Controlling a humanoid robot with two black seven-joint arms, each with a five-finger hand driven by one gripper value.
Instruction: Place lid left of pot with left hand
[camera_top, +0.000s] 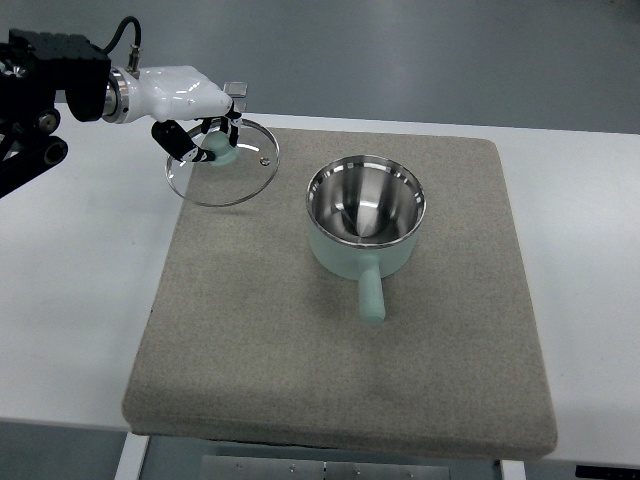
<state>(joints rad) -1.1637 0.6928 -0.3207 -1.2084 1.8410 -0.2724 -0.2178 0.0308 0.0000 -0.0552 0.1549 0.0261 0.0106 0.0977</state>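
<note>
Our left hand (200, 125) reaches in from ten o'clock, fingers curled around the knob of the lid (222, 162), at nine o'clock of the pot (364, 215).

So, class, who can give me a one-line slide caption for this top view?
Left hand holds the glass lid by its knob, left of the open pot on the grey mat.
</note>
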